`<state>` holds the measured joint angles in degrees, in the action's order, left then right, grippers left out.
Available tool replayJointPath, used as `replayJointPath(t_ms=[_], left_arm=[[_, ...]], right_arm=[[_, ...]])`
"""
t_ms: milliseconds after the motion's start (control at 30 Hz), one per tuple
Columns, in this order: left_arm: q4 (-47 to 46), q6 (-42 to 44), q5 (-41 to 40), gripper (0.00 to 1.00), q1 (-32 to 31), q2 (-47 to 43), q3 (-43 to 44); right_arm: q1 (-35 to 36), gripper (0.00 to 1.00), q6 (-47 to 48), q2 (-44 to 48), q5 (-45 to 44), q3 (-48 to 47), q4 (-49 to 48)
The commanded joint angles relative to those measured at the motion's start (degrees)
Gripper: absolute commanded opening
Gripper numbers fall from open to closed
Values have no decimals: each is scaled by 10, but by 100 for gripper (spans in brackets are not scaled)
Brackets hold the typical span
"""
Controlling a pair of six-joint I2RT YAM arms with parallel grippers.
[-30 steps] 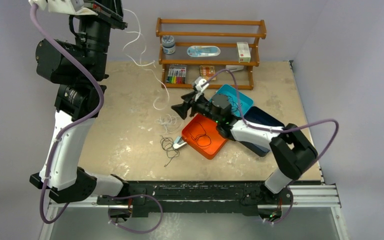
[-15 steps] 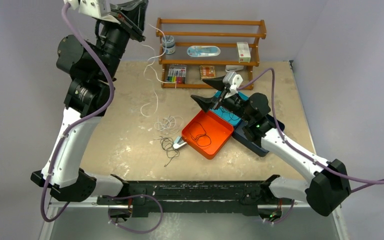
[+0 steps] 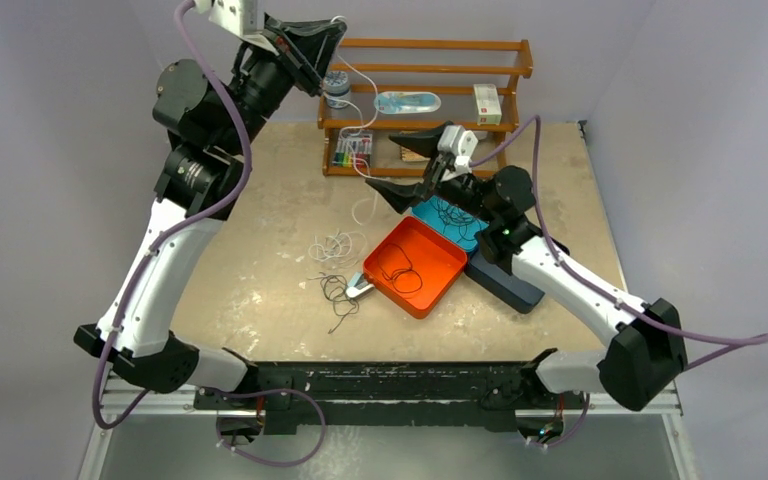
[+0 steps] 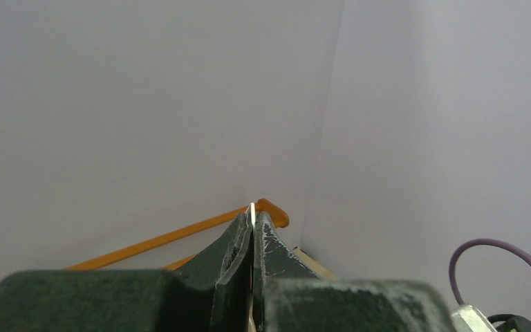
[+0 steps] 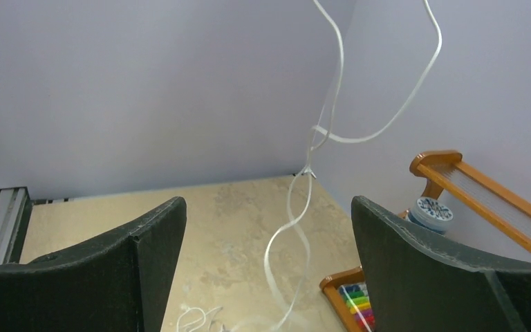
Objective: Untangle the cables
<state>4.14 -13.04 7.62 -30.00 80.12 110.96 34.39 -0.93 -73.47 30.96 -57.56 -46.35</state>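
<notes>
- Left gripper [image 3: 334, 33] is up high by the shelf [image 3: 420, 45], jaws pinched on the white cable [image 5: 308, 171]; the left wrist view shows a sliver of it between the tips.
- The white cable hangs from that pinch in loose twists, and its lower end is heaped on the table [image 3: 260, 200].
- Right gripper [image 3: 380, 160] is spread wide and holds nothing. It sits above the teal tray [image 3: 463, 232], with the hanging strand ahead of its mouth.
- The black cables [image 3: 337, 293] are one on the table by the orange tray [image 3: 432, 256], one in that tray and one in the teal tray.
- Step as we judge it: catch the hanging strand lower down.
- To do it well:
  - We'd centre the strand between the pads before closing.
  - We'd grab below the crossing so the twist can drop out.
  - We'd keep the top pinch firm.
  - We'd pull apart slowly, as a fast tug may tighten the knot.
</notes>
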Motion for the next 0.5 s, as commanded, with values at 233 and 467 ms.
replayJointPath(t_ms=[233, 467], left_arm=[[-53, -50, 61, 0, 4, 11, -3], [-55, -55, 77, 0, 3, 12, -2]], right_arm=[[1, 89, -71, -100, -4, -79, -82], [1, 80, -107, -155, 48, -115, -126]])
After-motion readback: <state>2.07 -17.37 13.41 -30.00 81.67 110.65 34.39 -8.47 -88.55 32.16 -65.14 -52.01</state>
